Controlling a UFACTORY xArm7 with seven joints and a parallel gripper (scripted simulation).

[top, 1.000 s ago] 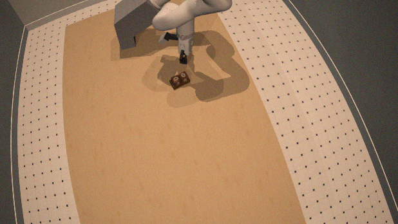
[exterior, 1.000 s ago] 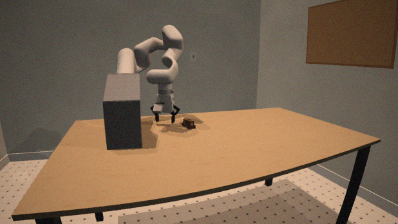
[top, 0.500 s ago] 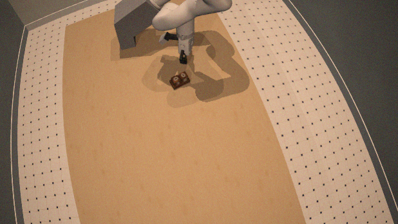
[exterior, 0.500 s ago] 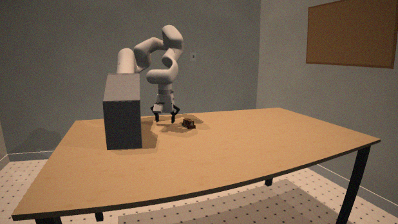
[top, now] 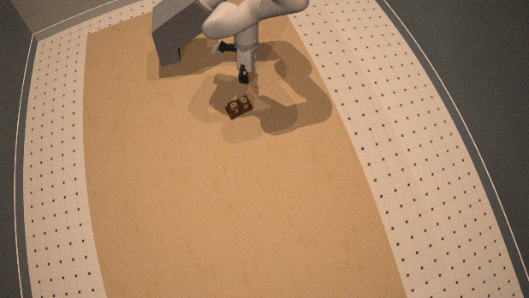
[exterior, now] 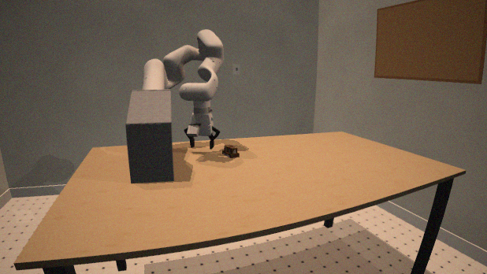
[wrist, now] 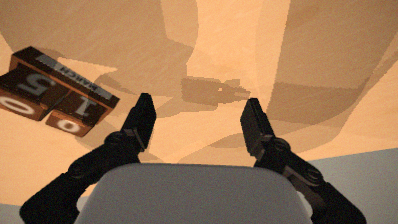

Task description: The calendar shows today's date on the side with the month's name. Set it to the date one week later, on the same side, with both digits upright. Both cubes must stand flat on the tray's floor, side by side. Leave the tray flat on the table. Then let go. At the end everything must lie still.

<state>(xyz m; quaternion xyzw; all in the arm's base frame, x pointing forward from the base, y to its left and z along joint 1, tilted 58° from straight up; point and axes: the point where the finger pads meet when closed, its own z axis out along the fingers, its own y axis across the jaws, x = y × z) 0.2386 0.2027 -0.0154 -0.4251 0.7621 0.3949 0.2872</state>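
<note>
The calendar [top: 239, 106] is a small dark wooden tray holding two brown cubes side by side on the table. In the wrist view the tray [wrist: 55, 92] sits at the upper left, with the label MARCH along one long side. On that side the cubes show 1 [wrist: 86, 107] and 5 [wrist: 36, 84], seen upside down from here. Their neighbouring faces both show 0. It also shows in the exterior view [exterior: 230, 151]. My gripper [wrist: 199, 106] [exterior: 202, 142] is open and empty, above the bare table, to the right of the calendar and apart from it.
A tall grey box [exterior: 150, 135] stands on the table left of the gripper, in front of the arm's base. The arm [top: 240, 21] casts broad shadows around the calendar. The table's far edge shows at the bottom right of the wrist view.
</note>
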